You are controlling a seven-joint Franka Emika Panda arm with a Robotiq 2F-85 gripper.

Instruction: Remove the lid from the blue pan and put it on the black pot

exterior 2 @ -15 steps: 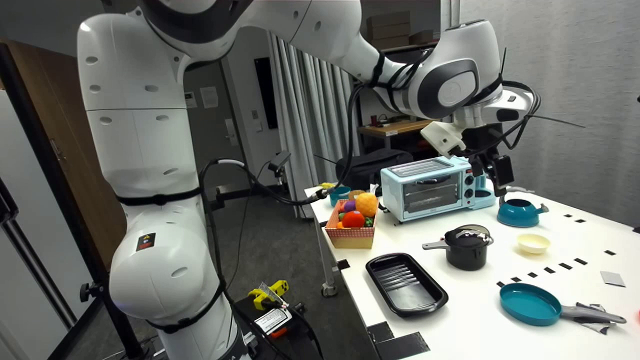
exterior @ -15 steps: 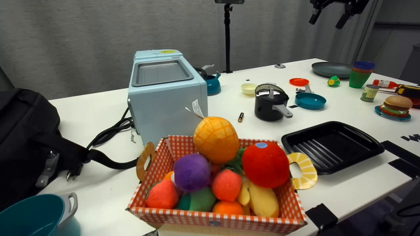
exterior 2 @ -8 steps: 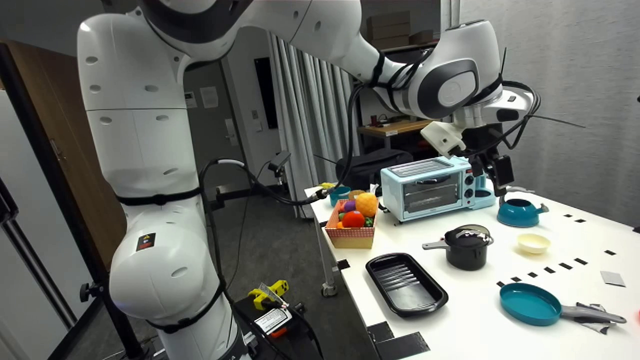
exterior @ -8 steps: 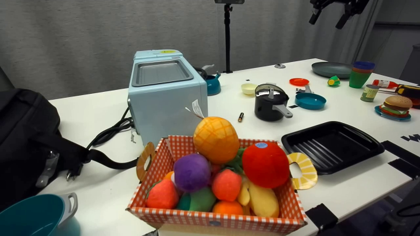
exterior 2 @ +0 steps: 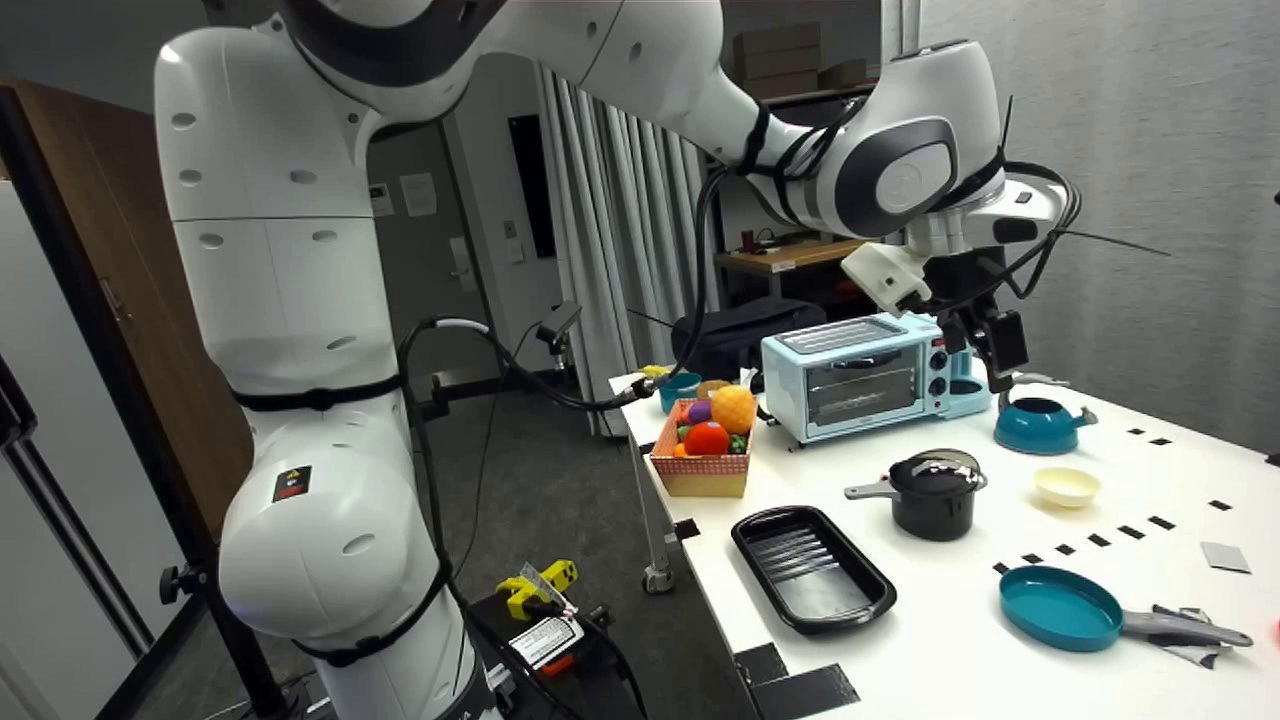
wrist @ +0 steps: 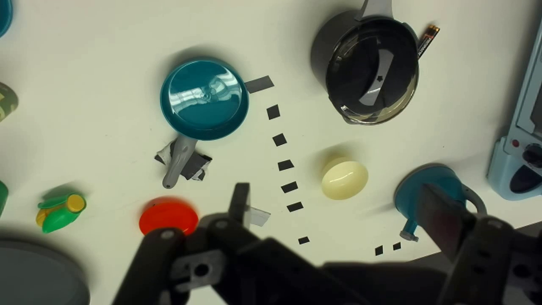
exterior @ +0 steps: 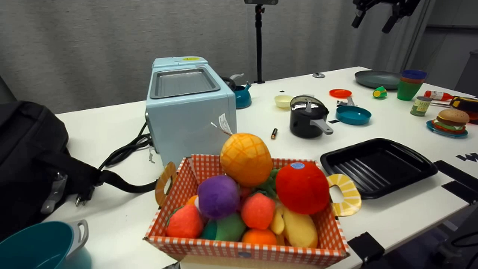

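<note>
A see-through lid with a grey handle lies on the black pot [exterior: 304,126], a little tilted and off-centre; the lid [exterior: 308,106] also shows in the wrist view [wrist: 376,80]. The pot shows in an exterior view too [exterior 2: 932,515], grey handle to one side. The blue pan [exterior 2: 1060,608] stands uncovered on the table, its inside bare; it also shows in the wrist view [wrist: 203,116]. My gripper [wrist: 338,202] is open and empty, high above the table; its fingers show at the top of an exterior view [exterior: 372,25]. It touches nothing.
A pale-blue oven [exterior 2: 860,375] and a teal kettle [wrist: 436,186] stand beyond the pot. A cream bowl [wrist: 345,180], red plate [wrist: 169,216] and black tray [exterior 2: 815,570] lie around. A fruit basket [exterior: 246,248] stands by the oven. A battery [wrist: 428,40] lies beside the pot.
</note>
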